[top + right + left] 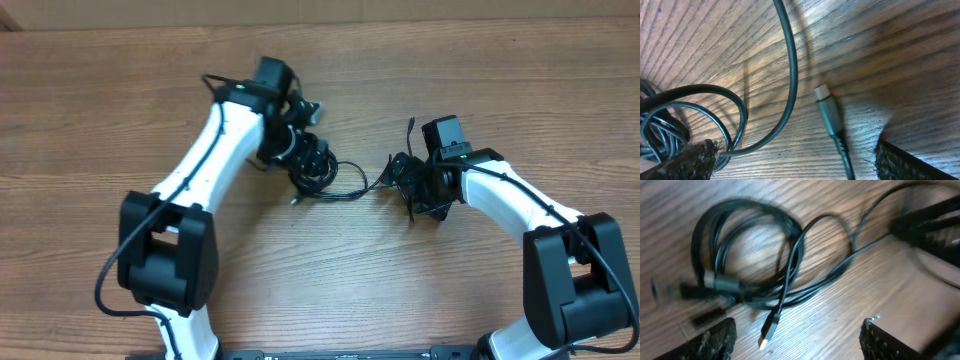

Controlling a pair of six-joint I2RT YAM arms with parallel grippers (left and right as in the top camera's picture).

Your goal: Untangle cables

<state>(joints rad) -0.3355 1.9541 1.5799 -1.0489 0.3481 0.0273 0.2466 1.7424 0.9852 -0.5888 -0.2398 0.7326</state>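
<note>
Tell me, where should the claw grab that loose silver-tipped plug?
Grip the plug by its dark body just behind the silver tip, coming straight down: it lies flat on the table, straight and apart from the looped cable.

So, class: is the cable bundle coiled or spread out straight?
Coiled: the cables lie in overlapping loops on the table, one silver-tipped plug end trailing loose.

The overhead view is bright, even and sharp except for the blurred left arm, with only soft shadows. In the left wrist view blur smears the cables [792, 260], most strongly at the left edge. In the right wrist view, white glare lies on the wooden table [855, 30].
</note>
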